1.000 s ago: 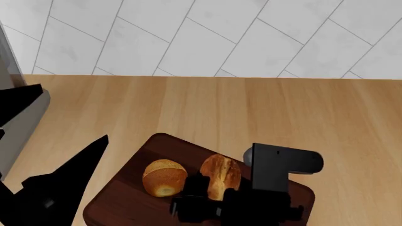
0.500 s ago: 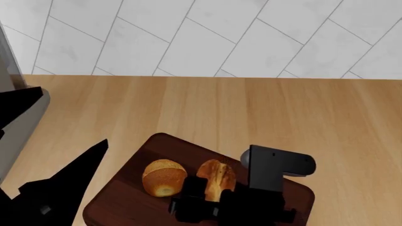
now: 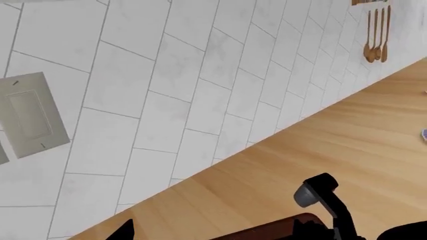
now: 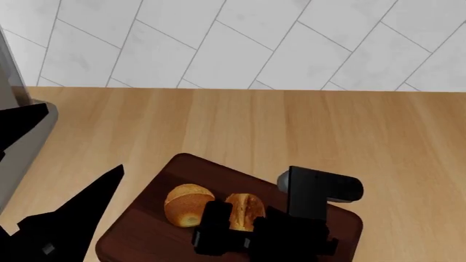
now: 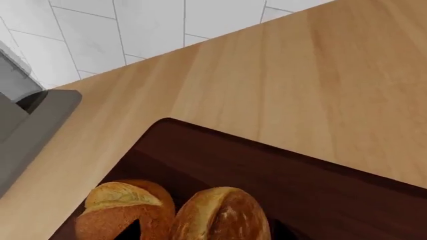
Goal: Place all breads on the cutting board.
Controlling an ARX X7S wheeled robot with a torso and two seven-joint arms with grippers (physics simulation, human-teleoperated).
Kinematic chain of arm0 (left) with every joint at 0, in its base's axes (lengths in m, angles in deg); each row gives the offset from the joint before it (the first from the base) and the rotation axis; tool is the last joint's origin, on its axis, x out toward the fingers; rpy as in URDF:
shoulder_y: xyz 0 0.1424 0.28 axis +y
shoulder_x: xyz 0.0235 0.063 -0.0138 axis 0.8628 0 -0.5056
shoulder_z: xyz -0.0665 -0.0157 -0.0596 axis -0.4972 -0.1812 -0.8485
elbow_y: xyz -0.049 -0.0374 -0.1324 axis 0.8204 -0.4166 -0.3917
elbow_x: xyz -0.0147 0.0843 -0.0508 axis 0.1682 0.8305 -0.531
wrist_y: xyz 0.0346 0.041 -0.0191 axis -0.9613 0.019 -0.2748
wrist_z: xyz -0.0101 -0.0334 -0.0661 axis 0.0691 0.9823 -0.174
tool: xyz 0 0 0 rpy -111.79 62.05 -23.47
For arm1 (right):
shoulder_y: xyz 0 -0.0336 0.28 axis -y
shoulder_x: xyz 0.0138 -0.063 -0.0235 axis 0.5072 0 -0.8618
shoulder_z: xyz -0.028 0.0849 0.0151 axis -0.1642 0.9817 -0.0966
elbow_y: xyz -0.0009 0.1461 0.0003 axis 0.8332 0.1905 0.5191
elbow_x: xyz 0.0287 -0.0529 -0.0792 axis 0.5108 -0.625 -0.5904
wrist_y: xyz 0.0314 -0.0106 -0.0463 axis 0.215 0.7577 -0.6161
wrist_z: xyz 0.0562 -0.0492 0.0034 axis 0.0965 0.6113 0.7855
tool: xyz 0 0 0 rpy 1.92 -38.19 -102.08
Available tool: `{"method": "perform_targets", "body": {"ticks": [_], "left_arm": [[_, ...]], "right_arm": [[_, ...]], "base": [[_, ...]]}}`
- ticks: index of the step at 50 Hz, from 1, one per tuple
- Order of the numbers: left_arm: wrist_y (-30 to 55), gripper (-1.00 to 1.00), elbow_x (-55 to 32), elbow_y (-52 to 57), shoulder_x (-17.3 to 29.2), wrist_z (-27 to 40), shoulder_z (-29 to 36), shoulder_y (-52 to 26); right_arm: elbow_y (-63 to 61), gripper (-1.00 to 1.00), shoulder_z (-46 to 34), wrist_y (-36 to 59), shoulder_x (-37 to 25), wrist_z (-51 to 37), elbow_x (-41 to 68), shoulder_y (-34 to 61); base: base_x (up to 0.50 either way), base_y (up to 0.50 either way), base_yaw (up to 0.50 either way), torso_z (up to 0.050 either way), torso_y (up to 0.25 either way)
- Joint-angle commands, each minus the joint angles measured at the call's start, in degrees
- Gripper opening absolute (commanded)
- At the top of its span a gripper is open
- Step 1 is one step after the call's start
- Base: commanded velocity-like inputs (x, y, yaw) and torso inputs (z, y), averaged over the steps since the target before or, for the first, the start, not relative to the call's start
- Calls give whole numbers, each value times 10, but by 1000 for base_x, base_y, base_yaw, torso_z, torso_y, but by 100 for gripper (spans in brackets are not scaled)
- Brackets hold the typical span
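Note:
The dark cutting board (image 4: 145, 234) lies at the near edge of the wooden counter. It also shows in the right wrist view (image 5: 280, 170) and its corner shows in the left wrist view (image 3: 280, 231). A roundish bun (image 4: 186, 204) (image 5: 113, 212) rests on it. The oval loaf (image 4: 245, 210) (image 5: 220, 215) sits right beside the bun, low on the board, between the fingers of my right gripper (image 4: 237, 221), which is shut on it. My left gripper (image 4: 84, 136) hangs open and empty over the counter left of the board.
A grey metal unit (image 4: 22, 147) (image 5: 33, 115) stands at the counter's left end. A tiled wall (image 4: 233, 38) runs behind the counter. In the left wrist view a wall socket (image 3: 27, 117) and hanging wooden utensils (image 3: 375, 35) show.
My right gripper has come down and slightly left with the oval loaf, bringing it low beside the bun. The left arm has barely moved.

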Motion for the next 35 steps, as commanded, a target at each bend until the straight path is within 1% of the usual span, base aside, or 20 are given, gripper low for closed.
{"method": "perform_targets", "body": {"ticks": [1, 2, 7, 8, 9, 10, 12, 17, 20, 25, 26, 28, 29, 32, 35], "left_arm": [[-5, 100, 6, -4, -14, -16, -15, -8], [-5, 100, 4, -3, -15, -14, -15, -11], [-4, 100, -7, -6, -18, -11, -14, -30], [-5, 100, -7, -6, -17, -11, -15, -29], [-5, 100, -8, -6, -17, -11, -15, -30], [-5, 100, -9, -6, -17, -10, -15, -31], [-8, 100, -11, -7, -16, -10, -17, -32], [-10, 100, -12, -11, -19, -9, -17, -35], [-7, 100, -12, -11, -22, -7, -14, -39], [-6, 100, -10, -17, -27, -5, -10, -43], [-6, 100, -9, -18, -27, -5, -10, -43], [-5, 100, -4, -18, -28, -6, -8, -40], [-4, 100, 0, -19, -28, -5, -8, -39], [-3, 100, 6, -17, -25, -4, -9, -35], [0, 100, 20, -17, -21, -3, -9, -28]], "right_arm": [[-23, 100, -129, 50, -190, -43, 6, -126], [-29, 100, -124, 56, -189, -43, 14, -125], [-111, 100, -87, 112, -193, -100, 39, -104], [-145, 100, -83, 135, -200, -124, 42, -92], [-169, 100, -54, 159, -192, -140, 64, -84], [-188, 100, -46, 177, -196, -167, 87, -71], [-198, 100, -28, 178, -225, -287, 222, -45], [-209, 100, -25, 163, -276, -497, 448, 7], [-227, 100, -59, 140, -305, -590, 533, 42], [-260, 100, -105, 84, -339, -678, 626, 79], [-266, 100, -113, 75, -345, -687, 632, 84], [-299, 100, -161, 13, -384, -694, 637, 108], [-307, 100, -170, -3, -395, -693, 635, 113], [-348, 100, -245, -84, -449, -695, 632, 160], [-376, 100, -300, -147, -484, -694, 628, 203]], "base": [[0, -32, -23, 0, 0], [0, -32, -24, 0, 0], [0, -32, -26, 0, 0], [19, -31, -26, 0, 0], [0, -32, -24, 0, 0], [25, -31, -24, 0, 0], [0, -31, -23, 0, 0], [8, -31, -20, 0, 0], [0, -28, 0, 0, 0], [0, -5, 0, 0, 0], [0, 0, 0, 0, 0], [0, 0, 0, 0, 0], [0, 0, 0, 0, 0], [0, 0, 0, 0, 0], [0, 0, 0, 0, 0]]}}
